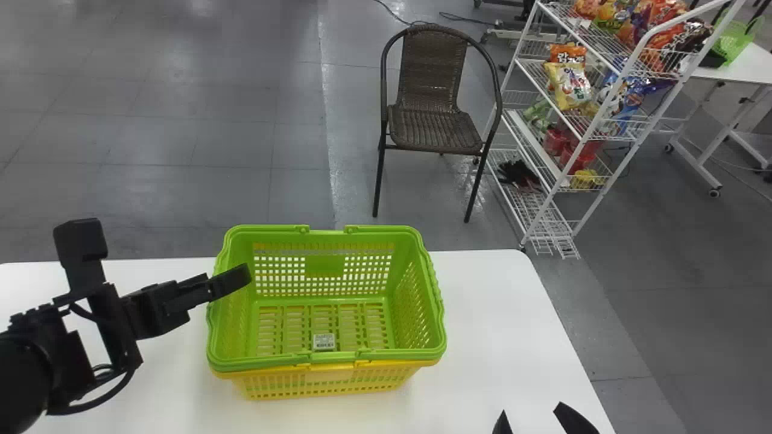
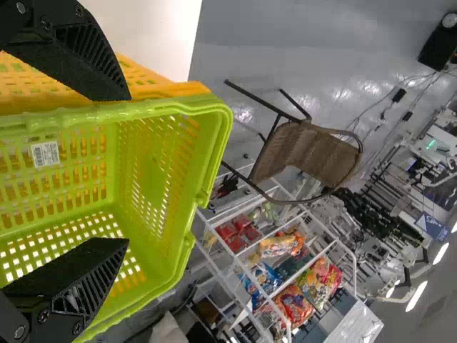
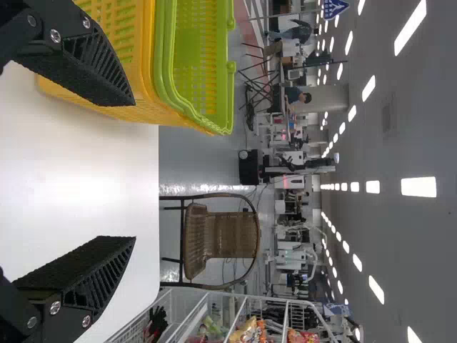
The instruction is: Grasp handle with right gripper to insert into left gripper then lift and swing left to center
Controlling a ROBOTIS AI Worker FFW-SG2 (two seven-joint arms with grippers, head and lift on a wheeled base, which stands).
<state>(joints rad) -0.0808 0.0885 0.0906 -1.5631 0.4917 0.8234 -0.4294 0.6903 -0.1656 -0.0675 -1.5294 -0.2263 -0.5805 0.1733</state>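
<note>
Left gripper (image 2: 129, 168) and right gripper (image 3: 135, 170) both gape open.
I should pinch the green handle (image 1: 259, 364) squarely, then ease it leftward.

The robot's left arm (image 1: 21, 380) comes in from the lower left, its wrist laid over so that the left gripper (image 1: 232, 281) points toward the robot's right and slightly forward, fingers (image 2: 75, 61) parted wide. Over on its other side, the right gripper (image 1: 535, 416) sits low at the head view's bottom edge, right of centre, tips aimed forward and spread well apart.
</note>
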